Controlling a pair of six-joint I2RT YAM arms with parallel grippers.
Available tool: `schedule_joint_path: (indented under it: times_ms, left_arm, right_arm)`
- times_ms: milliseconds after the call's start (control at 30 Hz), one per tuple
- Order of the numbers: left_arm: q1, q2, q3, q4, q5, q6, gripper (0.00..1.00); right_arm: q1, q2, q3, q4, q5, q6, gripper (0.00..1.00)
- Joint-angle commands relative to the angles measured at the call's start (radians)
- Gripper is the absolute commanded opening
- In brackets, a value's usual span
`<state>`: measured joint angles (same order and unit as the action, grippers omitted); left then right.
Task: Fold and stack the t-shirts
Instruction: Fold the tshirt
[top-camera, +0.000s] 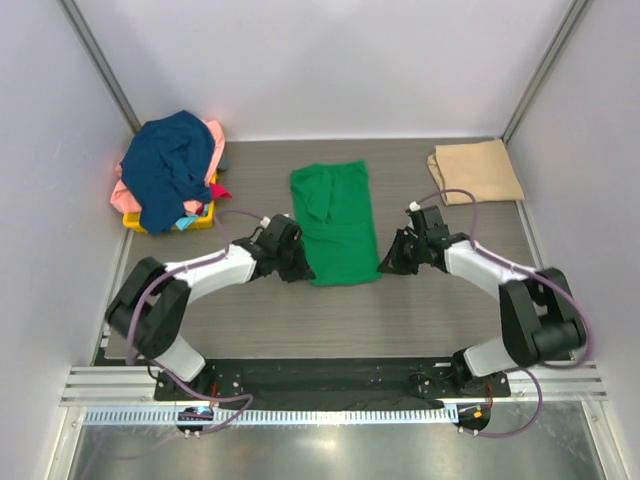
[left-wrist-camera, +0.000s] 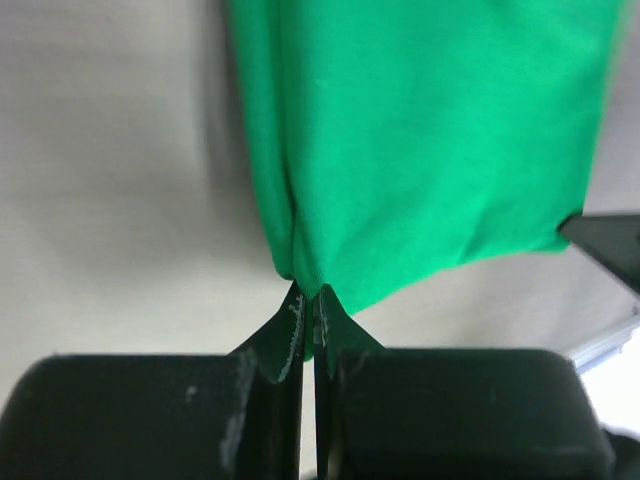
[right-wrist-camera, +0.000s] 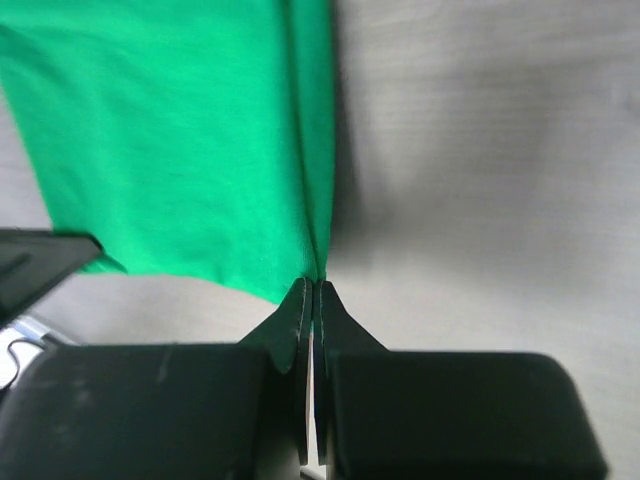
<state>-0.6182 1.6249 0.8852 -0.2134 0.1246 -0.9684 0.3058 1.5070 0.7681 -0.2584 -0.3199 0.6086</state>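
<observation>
both jaws pinching the near hem of the green t-shirt

the counter (top-camera: 400, 320) is carrying everything. the left arm (top-camera: 200, 270) and the right arm (top-camera: 490, 270) are reaching inward from the two sides, so each one is meeting one near corner of the green t-shirt (top-camera: 335, 225). this shirt is lying long and narrow in the middle of the counter, its sides already folded in. i judge the next step is bringing the near hem toward the far end. a heap of t-shirts (top-camera: 170, 170), navy on top of pink, is waiting at the far left on a yellow tray (top-camera: 200, 222). a tan t-shirt (top-camera: 475, 172) is lying folded at the far right, probably as the start of the stack. the left jaws are clenching the near left corner of the green cloth (left-wrist-camera: 420, 150); the right jaws are clenching its near right corner (right-wrist-camera: 170, 150).
</observation>
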Motion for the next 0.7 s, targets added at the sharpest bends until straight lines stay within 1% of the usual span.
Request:
schedule_joint_path:
  times_ms: [0, 33, 67, 133, 167, 200, 233, 267, 300, 400, 467, 533, 600, 667]
  left_arm:
    - [-0.086, -0.147, -0.037, -0.086, -0.068, -0.061, 0.00]
    - [-0.104, -0.172, -0.046, -0.101, -0.081, -0.075, 0.00]
    - [-0.126, -0.203, -0.055, -0.134, -0.109, -0.107, 0.00]
    - [-0.199, -0.285, -0.075, -0.187, -0.149, -0.142, 0.00]
    - [-0.225, -0.313, -0.081, -0.208, -0.178, -0.179, 0.00]
    - [-0.282, -0.366, -0.084, -0.227, -0.201, -0.197, 0.00]
    - [-0.310, -0.390, -0.084, -0.251, -0.218, -0.220, 0.00]
    - [-0.363, -0.411, -0.081, -0.291, -0.232, -0.239, 0.00]
    - [-0.389, -0.454, -0.075, -0.314, -0.262, -0.278, 0.00]
    - [-0.474, -0.499, -0.048, -0.405, -0.315, -0.351, 0.00]
    - [-0.508, -0.523, -0.031, -0.461, -0.327, -0.377, 0.00]
    - [-0.514, -0.536, -0.002, -0.486, -0.338, -0.386, 0.00]
    - [-0.514, -0.537, 0.027, -0.527, -0.368, -0.391, 0.00]
    - [-0.509, -0.533, 0.055, -0.582, -0.431, -0.377, 0.00]
  right_arm:
    - [0.004, -0.164, -0.029, -0.079, -0.005, 0.020, 0.01]
    - [0.006, -0.198, -0.038, -0.100, -0.004, 0.019, 0.01]
    - [0.007, -0.276, -0.047, -0.122, 0.002, 0.019, 0.01]
    - [0.010, -0.359, -0.076, -0.201, 0.010, 0.023, 0.01]
    - [0.013, -0.439, -0.085, -0.229, 0.013, 0.028, 0.01]
    - [0.019, -0.485, -0.096, -0.292, 0.018, 0.033, 0.01]
    - [0.024, -0.526, -0.098, -0.324, 0.030, 0.043, 0.01]
    - [0.036, -0.566, -0.096, -0.358, 0.053, 0.051, 0.01]
    - [0.041, -0.647, -0.090, -0.417, 0.062, 0.057, 0.01]
    - [0.047, -0.756, -0.055, -0.520, 0.070, 0.083, 0.01]
    - [0.049, -0.789, -0.018, -0.557, 0.071, 0.086, 0.01]
    - [0.049, -0.800, 0.008, -0.593, 0.077, 0.085, 0.01]
    - [0.049, -0.788, 0.051, -0.605, 0.091, 0.074, 0.01]
    - [0.049, -0.743, 0.079, -0.604, 0.105, 0.062, 0.01]
